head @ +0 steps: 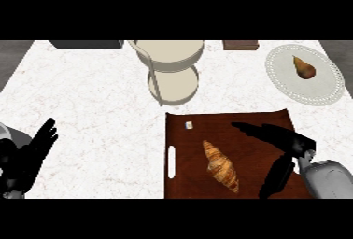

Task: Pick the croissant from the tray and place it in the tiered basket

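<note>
The croissant (pixel 221 166) lies on my tray (pixel 269 122), left of its middle, its long axis running from far-left to near-right, nothing touching it. My right hand (pixel 289 144) hangs over the right part of the tray, fingers (pixel 257 130) straight and spread, pointing left and far, thumb (pixel 276 176) angled down toward the near edge; it holds nothing. A strip of bare tray separates it from the croissant. A small pale bit (pixel 188 124) sits near the tray's far-left corner, and a white slot handle (pixel 172 161) runs along its left edge.

My left hand (pixel 27 156) rests at the near-left edge of the view, fingers straight and up, apart, holding nothing.

The tiered basket (pixel 171 63) stands at the far middle of the tabletop (pixel 89 93), just beyond the tray's far edge. Far right is a plate (pixel 324 88) with a pear (pixel 304 68) on it. A dark box (pixel 87 44) and a brown block (pixel 241 45) sit along the far edge. Between my left hand and the tray, and out to the far left, the tabletop is open white marble.
</note>
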### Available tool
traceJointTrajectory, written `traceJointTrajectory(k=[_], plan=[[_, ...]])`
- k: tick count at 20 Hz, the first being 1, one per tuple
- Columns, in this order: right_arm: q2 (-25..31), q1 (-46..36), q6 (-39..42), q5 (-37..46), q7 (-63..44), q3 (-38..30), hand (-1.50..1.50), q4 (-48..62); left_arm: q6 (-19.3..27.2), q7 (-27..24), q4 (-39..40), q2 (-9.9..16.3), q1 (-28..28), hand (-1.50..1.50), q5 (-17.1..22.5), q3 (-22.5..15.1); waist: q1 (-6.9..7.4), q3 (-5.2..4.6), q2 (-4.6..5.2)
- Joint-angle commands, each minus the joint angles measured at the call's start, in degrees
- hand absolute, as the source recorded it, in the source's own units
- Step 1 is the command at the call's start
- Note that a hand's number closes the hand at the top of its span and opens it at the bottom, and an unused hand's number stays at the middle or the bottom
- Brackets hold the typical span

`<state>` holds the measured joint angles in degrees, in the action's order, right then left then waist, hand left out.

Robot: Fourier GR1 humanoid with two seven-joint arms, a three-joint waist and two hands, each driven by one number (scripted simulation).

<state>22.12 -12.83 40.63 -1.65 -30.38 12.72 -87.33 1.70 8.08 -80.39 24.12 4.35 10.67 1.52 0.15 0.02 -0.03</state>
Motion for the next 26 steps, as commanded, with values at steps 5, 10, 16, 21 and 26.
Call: traceJointTrajectory(k=[5,10,16,21,26], plan=[[-5.34,6.43,-1.00,8.28,4.97,1.33,-1.50,-1.85,-2.87,-1.00,1.65,-1.47,-0.80,0.00,-2.50,3.70,-0.15,-0.02,-0.02],[-8.67,-0.43,0.68,9.43,4.46,-2.08,-1.50,4.49,-4.61,0.22,-0.13,-2.43,0.71,0.00,-4.45,4.92,0.09,-0.02,0.01],[-12.55,1.44,-4.04,18.17,11.66,0.91,-1.50,8.96,-5.70,-0.63,0.69,-4.22,-0.27,0.00,-5.58,6.14,0.14,0.00,0.03],[-13.46,0.75,-2.50,18.58,11.70,-1.81,-1.50,10.63,-7.05,-2.75,3.06,-5.80,-0.33,0.00,-7.57,7.85,-0.01,-0.02,0.03],[-14.36,0.67,-0.59,18.39,9.96,-2.31,-1.50,9.74,-7.61,0.34,0.99,-6.50,-0.26,0.00,-7.47,8.39,-0.02,-0.02,0.01]])
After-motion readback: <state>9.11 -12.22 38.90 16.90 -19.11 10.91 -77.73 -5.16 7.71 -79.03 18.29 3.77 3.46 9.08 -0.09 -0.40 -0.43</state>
